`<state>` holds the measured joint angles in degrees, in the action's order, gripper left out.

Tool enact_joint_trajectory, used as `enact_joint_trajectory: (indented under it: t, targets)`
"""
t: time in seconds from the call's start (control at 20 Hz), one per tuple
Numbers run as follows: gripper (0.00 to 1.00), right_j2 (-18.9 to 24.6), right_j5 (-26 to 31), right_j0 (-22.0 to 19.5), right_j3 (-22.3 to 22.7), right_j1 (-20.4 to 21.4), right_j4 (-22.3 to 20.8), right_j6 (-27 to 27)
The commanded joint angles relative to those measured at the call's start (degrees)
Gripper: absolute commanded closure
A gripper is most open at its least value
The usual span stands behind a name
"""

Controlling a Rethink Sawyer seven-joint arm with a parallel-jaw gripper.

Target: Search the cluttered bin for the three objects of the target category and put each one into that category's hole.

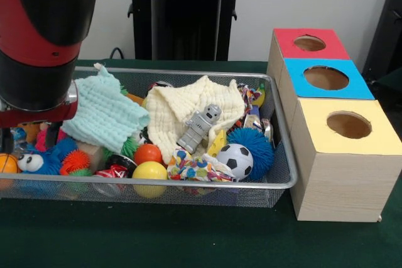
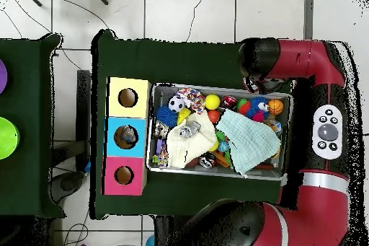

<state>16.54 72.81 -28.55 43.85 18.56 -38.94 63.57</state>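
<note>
A wire mesh bin is heaped with toys. On a cream cloth lies a grey robot figure. Near the front wall are a soccer ball, a blue spiky ball, a yellow ball and an orange ball. A mint cloth covers more toys. My gripper hangs open over the bin's left end, its two dark fingers apart above a blue plush. In the overhead view the gripper shows at the bin's edge.
Right of the bin in the front view stand three boxes in a row, each with a round top hole: red, blue and yellow. A small basketball sits at the bin's left end.
</note>
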Motion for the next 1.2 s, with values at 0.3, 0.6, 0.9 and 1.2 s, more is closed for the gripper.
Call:
enact_joint_trajectory:
  t: [0.3,0.6,0.9,1.2]
  targets:
    - [0.00,2.25,6.90,0.08,-3.53,-5.92,-4.06,-22.22]
    - [0.00,1.19,9.23,0.50,-4.60,-7.13,-4.48,-23.14]
    - [0.00,0.44,10.60,0.57,-5.80,-7.71,-5.21,-24.06]
    - [0.00,-1.02,12.51,1.42,-8.37,-8.48,-7.20,-25.27]
